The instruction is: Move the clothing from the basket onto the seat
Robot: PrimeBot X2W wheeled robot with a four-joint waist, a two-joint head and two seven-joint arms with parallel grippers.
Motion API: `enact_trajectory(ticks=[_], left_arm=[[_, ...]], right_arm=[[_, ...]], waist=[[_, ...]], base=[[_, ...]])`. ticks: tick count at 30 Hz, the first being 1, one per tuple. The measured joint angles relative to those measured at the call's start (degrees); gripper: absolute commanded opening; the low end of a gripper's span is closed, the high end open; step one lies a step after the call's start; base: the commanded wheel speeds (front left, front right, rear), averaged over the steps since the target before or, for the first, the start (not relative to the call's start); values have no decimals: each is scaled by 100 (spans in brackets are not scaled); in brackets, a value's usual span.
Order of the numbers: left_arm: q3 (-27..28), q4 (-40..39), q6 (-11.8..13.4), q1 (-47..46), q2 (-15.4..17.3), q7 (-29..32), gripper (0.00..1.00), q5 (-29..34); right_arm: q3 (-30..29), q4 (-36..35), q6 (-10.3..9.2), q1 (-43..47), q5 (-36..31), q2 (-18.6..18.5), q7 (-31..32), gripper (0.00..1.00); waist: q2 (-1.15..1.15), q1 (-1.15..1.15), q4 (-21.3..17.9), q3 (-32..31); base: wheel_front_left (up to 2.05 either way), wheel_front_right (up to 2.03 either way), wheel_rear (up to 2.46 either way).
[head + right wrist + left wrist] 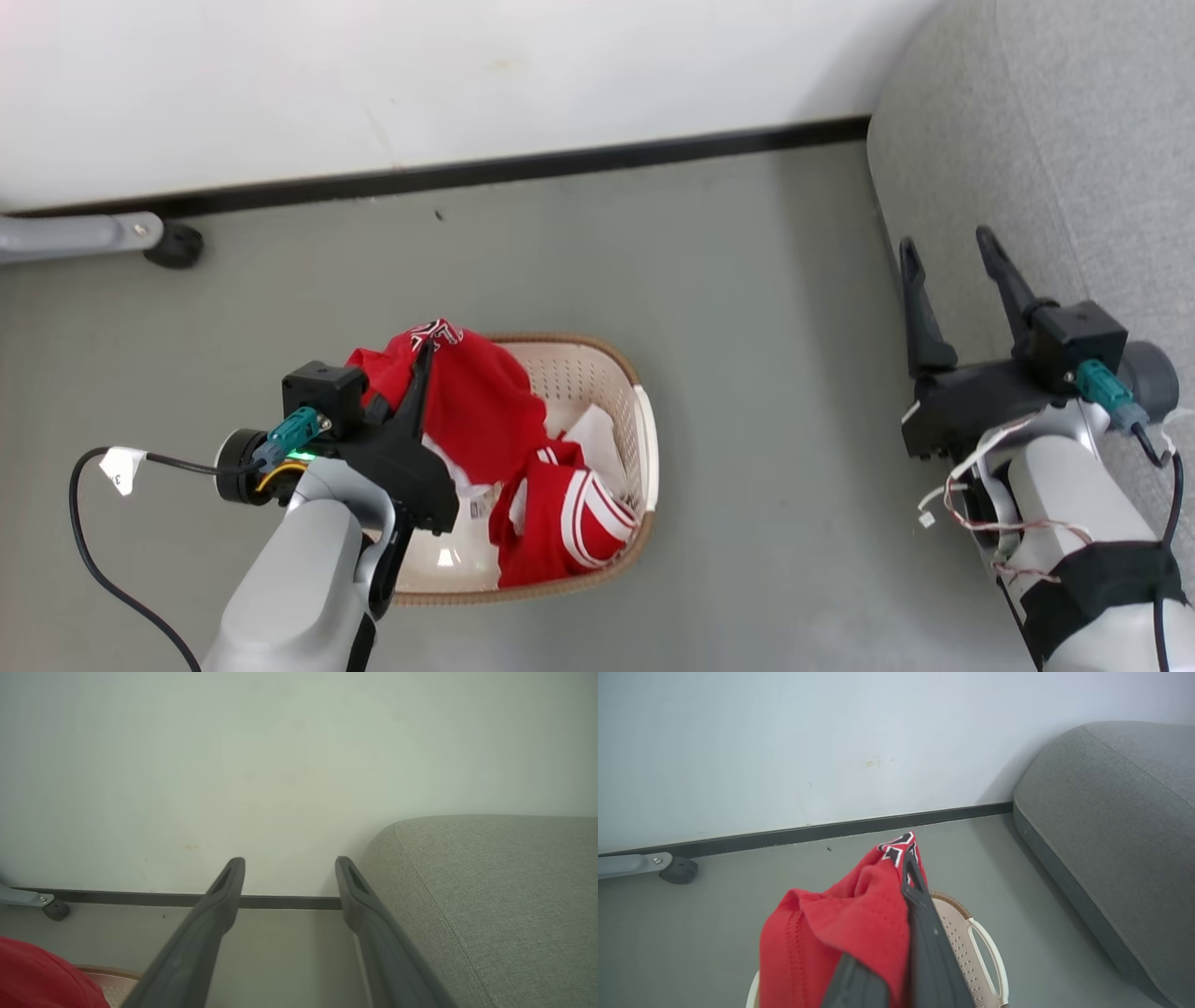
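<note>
I have one red piece of the clothing pinched in my left gripper just above the basket, more lying inside, so next I'd carry it right to the seat, where my right gripper hangs spread, empty.

Bright, even light; the seat throws a soft shadow onto the wall, washed out white in head view.

Open floor between basket and seat
</note>
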Motion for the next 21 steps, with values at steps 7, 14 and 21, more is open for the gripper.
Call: enact_trajectory(ticks=[7,14,21], left_arm=[[78,-650,0,160,51,0,0,0],[118,-1624,0,203,243,0,0,1],[119,-2418,0,202,442,-1,0,23]], right_arm=[[-2,31,122,365,51,19,0,100],[-4,-44,175,515,109,81,0,100],[-34,-32,225,611,124,87,0,100]], waist=[[0,0,107,-568],[0,1,167,-922],[0,1,176,-1053]], base=[[0,0,0],[0,0,0],[0,0,0]])
